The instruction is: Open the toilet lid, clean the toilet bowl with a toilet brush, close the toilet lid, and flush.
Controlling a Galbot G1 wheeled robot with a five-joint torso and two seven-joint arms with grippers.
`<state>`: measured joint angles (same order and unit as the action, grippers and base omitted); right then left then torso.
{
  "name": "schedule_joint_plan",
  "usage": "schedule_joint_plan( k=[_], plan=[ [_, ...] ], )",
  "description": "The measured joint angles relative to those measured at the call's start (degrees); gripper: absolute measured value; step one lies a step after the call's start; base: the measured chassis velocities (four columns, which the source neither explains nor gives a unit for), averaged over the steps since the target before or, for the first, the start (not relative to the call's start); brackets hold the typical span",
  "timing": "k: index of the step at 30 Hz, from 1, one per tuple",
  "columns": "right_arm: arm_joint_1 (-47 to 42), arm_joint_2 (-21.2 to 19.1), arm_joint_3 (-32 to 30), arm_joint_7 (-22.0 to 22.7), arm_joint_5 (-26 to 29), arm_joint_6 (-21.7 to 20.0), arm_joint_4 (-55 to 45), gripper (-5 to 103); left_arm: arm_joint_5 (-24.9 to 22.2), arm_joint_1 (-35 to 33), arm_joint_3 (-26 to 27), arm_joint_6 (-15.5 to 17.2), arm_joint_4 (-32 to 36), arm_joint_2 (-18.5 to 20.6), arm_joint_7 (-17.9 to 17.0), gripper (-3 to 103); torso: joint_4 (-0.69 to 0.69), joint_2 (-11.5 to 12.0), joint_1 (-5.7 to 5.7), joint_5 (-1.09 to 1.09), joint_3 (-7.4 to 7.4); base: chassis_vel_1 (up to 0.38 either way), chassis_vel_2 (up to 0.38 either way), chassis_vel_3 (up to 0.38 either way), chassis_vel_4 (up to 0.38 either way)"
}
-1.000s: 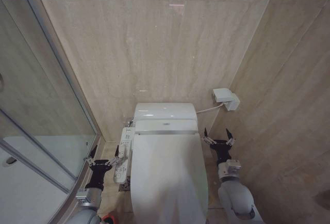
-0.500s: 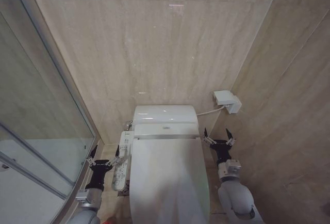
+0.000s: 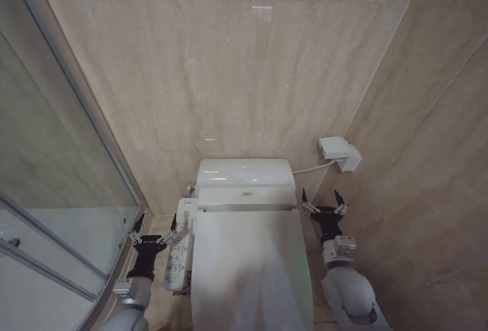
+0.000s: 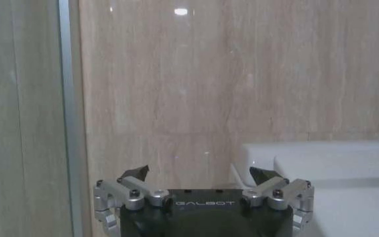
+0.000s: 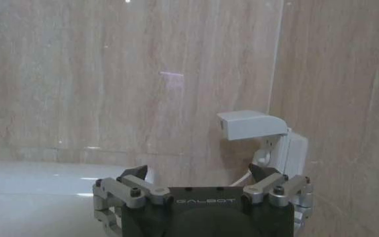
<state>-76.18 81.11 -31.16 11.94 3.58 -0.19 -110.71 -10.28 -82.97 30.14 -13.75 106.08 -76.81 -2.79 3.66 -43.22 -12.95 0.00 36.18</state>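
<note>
White and glossy, the toilet lid (image 3: 248,266) lies shut over the bowl in front of you, so nothing has begun. Your left claw (image 3: 153,226) and right claw (image 3: 321,198) flank it, both spread open and empty.

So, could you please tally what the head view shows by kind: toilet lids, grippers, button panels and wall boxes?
toilet lid: 1, closed
Grippers: 2, left gripper and right gripper, both open
button panel: 1
wall box: 1
Total: 5
</note>
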Motion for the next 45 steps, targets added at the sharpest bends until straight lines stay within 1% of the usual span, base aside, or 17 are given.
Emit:
schedule_joint_plan(
  k=[15, 19, 22, 23, 25, 26, 29, 30, 31, 33, 34, 37, 38, 39, 42, 44, 45],
  plan=[
    [0.0, 0.0, 0.0, 0.0, 0.0, 0.0, 0.0, 100, -2.06, 11.22, -3.79, -0.08, -11.87, 2.94, 0.9, 100, 0.0, 0.0, 0.0, -0.01, 0.0, 0.0, 0.0, 0.0, 0.0],
    [0.0, 0.0, 0.0, 0.0, 0.0, 0.0, 0.0, 100, -3.84, 15.6, -4.03, -0.02, -14.53, 5.33, 1.39, 100, 0.0, 0.0, 0.0, -0.01, 0.0, 0.0, 0.0, 0.0, 0.0],
    [0.0, 0.0, 0.0, 0.0, 0.0, 0.0, 0.0, 100, -5.91, 21.29, -4.32, -0.29, -18.31, 8.94, 2.58, 100, 0.01, 0.0, 0.0, 0.0, 0.0, 0.0, 0.0, 0.0, 0.0],
    [0.0, 0.0, 0.0, 0.0, 0.0, 0.0, 0.0, 100, -5.91, 21.29, -4.32, -0.29, -18.31, 8.94, 2.58, 100, 0.01, 0.0, 0.0, 0.0, 0.0, 0.0, 0.0, 0.0, 0.0],
    [0.0, 0.0, 0.01, -0.01, 0.0, 0.0, 0.0, 100, -7.42, 26.47, -5.42, -2.18, -23.15, 11.86, 5.18, 100, 0.01, 0.0, -0.01, -0.01, 0.0, 0.0, 0.0, 0.0, 0.0],
    [0.0, 0.0, 0.01, -0.01, 0.0, 0.0, 0.0, 100, -7.42, 26.47, -5.42, -2.18, -23.15, 11.86, 5.18, 100, 0.01, 0.0, -0.01, -0.01, 0.0, 0.0, 0.0, 0.0, 0.0],
    [0.0, 0.0, 0.0, 0.0, 0.0, 0.0, 0.0, 100, -8.5, 30.66, -6.57, -5.29, -28.76, 13.38, 9.73, 100, 0.0, 0.0, -0.01, -0.01, 0.0, 0.0, 0.0, 0.0, 0.0],
    [0.0, 0.0, 0.0, 0.0, 0.0, 0.0, 0.0, 100, -8.54, 31.5, -6.91, -5.88, -30.02, 13.41, 10.7, 94, 0.0, 0.0, -0.01, 0.0, 0.0, 0.0, 0.0, 0.0, 0.0],
    [0.0, 0.0, 0.0, 0.0, 0.0, 0.0, 0.0, 100, -8.54, 31.5, -6.91, -5.88, -30.02, 13.41, 10.7, 94, 0.0, 0.0, -0.01, 0.0, 0.0, 0.0, 0.0, 0.0, 0.0],
    [0.0, 0.0, 0.0, 0.0, 0.0, 0.0, 0.0, 100, -8.56, 34.19, -8.11, -7.6, -34.25, 12.76, 13.64, 94, 0.0, 0.0, -0.01, -0.01, 0.0, 0.0, 0.0, 0.0, 0.0],
    [0.0, 0.0, 0.0, 0.0, 0.0, 0.0, 0.0, 100, -8.56, 34.19, -8.11, -7.6, -34.25, 12.76, 13.64, 94, 0.0, 0.0, -0.01, -0.01, 0.0, 0.0, 0.0, 0.0, 0.0],
    [0.0, 0.0, 0.0, 0.0, 0.0, 0.0, 0.0, 100, -7.61, 37.0, -10.08, -9.79, -39.54, 11.33, 16.87, 94, 0.02, 0.0, -0.01, -0.01, 0.0, 0.0, 0.0, 0.0, 0.0],
    [0.0, 0.0, 0.0, 0.0, 0.0, 0.0, 0.0, 100, -7.61, 37.0, -10.08, -9.79, -39.54, 11.33, 16.87, 94, 0.02, 0.0, -0.01, -0.01, 0.0, 0.0, 0.0, 0.0, 0.0],
    [0.0, 0.0, 0.0, 0.0, 0.0, 0.0, 0.0, 100, -6.99, 37.72, -10.61, -10.3, -40.91, 11.16, 17.84, 67, 0.02, 0.0, -0.01, -0.01, 0.0, 0.0, 0.0, 0.0, 0.0],
    [0.0, 0.0, 0.0, -0.01, 0.0, 0.0, 0.0, 100, -4.05, 40.52, -11.72, -13.04, -45.97, 10.69, 23.15, 67, 0.01, 0.0, -0.01, 0.0, 0.0, 0.0, 0.0, 0.0, 0.0],
    [0.0, 0.0, 0.0, 0.0, 0.0, 0.0, 0.0, 100, -3.04, 41.17, -11.77, -13.71, -47.34, 10.52, 24.4, 67, 0.01, 0.0, -0.01, 0.0, 0.0, 0.0, 0.0, 0.0, 0.0],
    [0.0, 0.0, 0.0, 0.0, 0.0, 0.0, 0.0, 100, -2.29, 41.61, -11.79, -14.01, -48.32, 10.41, 25.31, 40, 0.01, 0.0, -0.01, 0.0, 0.0, 0.0, 0.0, 0.0, 0.0]
  ],
)
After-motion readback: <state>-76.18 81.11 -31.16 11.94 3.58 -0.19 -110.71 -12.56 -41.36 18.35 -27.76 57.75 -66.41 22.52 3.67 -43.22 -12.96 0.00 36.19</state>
